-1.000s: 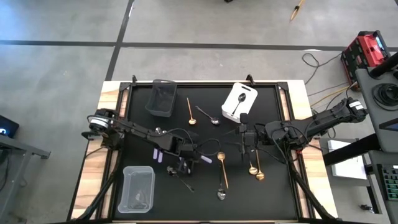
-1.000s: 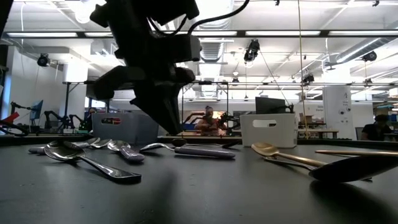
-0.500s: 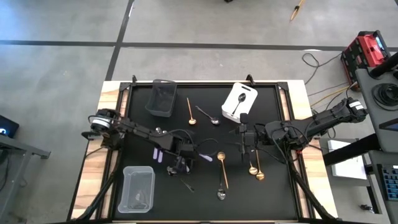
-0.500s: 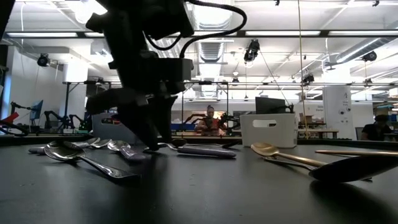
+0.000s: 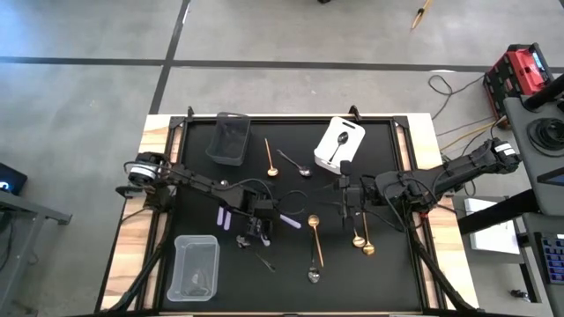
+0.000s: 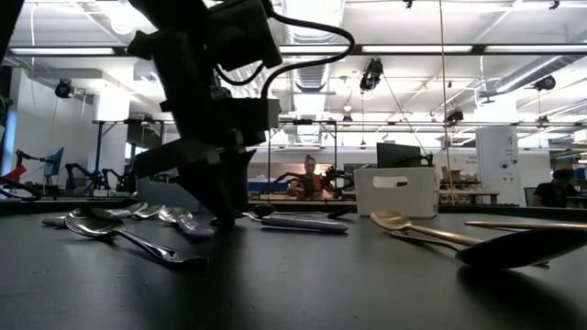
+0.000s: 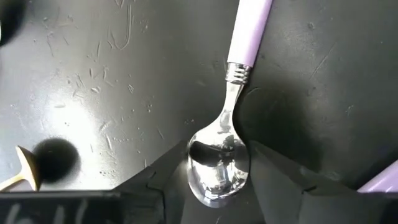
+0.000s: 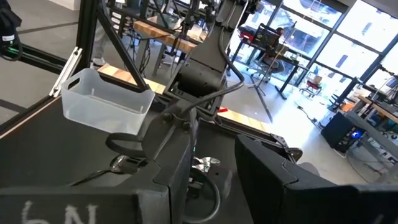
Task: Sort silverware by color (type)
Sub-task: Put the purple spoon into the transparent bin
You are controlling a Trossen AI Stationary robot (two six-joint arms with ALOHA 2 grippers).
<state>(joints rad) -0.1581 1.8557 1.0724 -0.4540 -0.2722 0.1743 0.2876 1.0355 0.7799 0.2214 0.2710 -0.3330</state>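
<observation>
A silver spoon with a lilac handle (image 5: 292,223) lies flat on the black table, also seen in the low view (image 6: 303,223). My left gripper (image 5: 256,232) points steeply down at its bowl (image 7: 217,163), with one finger on each side. My right gripper (image 5: 345,195) hangs level above the table's right half, open (image 8: 212,177), nothing between its fingers. Gold spoons (image 5: 315,239) (image 5: 361,236) (image 5: 269,158), dark spoons (image 5: 293,165) (image 5: 263,259) and two more lilac-handled spoons (image 5: 222,217) lie scattered on the table. My left gripper has the spoon's bowl (image 7: 198,155) between its two fingers, one finger (image 7: 165,183) at each long edge of the bowl. The fingers come from above, slanting down, and lie across the spoon. The spoon lies flat on the table, handle pointing away from the gripper.
A dark mesh bin (image 5: 228,138) stands at the far left. The white bin (image 5: 340,143) at the far right holds one dark spoon. A clear bin (image 5: 196,267) sits at the near left. Cables run along both arms.
My left gripper has opened from shut and sunk to the table, its fingers coming down on either side of the lilac-handled spoon's bowl. The spoon has not moved.
</observation>
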